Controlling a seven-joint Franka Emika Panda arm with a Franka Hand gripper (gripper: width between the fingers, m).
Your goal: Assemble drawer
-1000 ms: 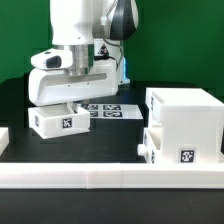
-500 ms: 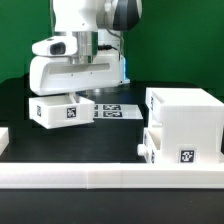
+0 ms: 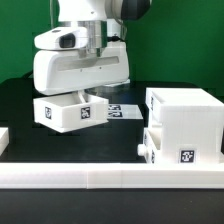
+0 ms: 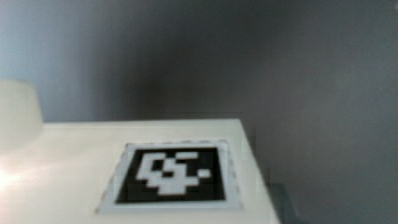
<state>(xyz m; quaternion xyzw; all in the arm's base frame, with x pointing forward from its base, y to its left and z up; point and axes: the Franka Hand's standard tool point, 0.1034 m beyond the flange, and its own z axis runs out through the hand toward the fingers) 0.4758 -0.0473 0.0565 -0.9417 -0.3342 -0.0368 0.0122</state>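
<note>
Black table (image 3: 20, 110) against green backdrop. Fingers (image 3: 80, 93) pinching one tray (image 3: 68, 110), held clear of the table, left of housing (image 3: 185, 125) in the exterior view. Judged step: carrying. Next: align with a free housing slot.

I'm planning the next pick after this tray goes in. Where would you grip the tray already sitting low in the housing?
Probably the small knob on that tray's front, approached from the exterior view's left. The housing covers its top, so the protruding knob seems the only free part.
</note>
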